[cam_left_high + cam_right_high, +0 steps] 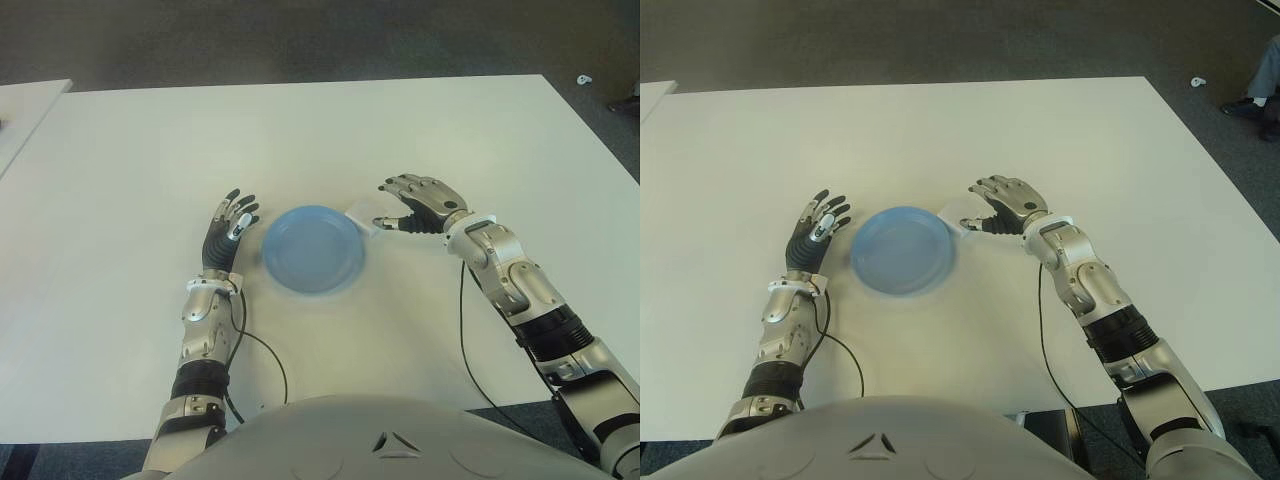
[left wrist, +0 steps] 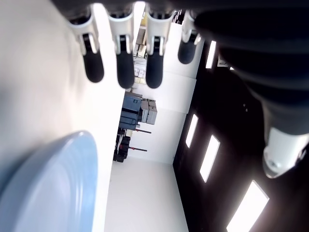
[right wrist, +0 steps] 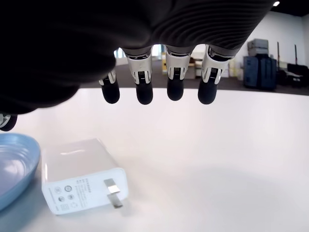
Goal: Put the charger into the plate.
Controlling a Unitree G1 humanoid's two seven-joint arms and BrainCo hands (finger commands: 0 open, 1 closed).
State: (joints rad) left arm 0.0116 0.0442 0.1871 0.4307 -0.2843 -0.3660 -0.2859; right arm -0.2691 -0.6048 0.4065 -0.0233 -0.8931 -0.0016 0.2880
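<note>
White worktop (image 1: pixel 150 150) carries a blue plate (image 1: pixel 313 249); the charger (image 1: pixel 361 215) lies at its two o'clock, touching the rim. Right robot hand (image 1: pixel 420 205) hovers over it, released. Left robot hand (image 1: pixel 228 230), released, at nine o'clock.

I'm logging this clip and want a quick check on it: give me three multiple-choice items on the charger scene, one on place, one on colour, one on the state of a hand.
1. Where is the charger?
A. in the plate
B. on the table beside the plate's rim
C. in the left hand

2. What colour is the plate?
A. light blue
B. red
C. black

3. How is the right hand?
A. closed on the charger
B. open above the charger, holding nothing
C. resting inside the plate

Answers:
1 B, the right wrist view shows it lying on the white table next to the rim.
2 A, both eye views show it blue.
3 B, its fingertips hang clear above the charger.
</note>
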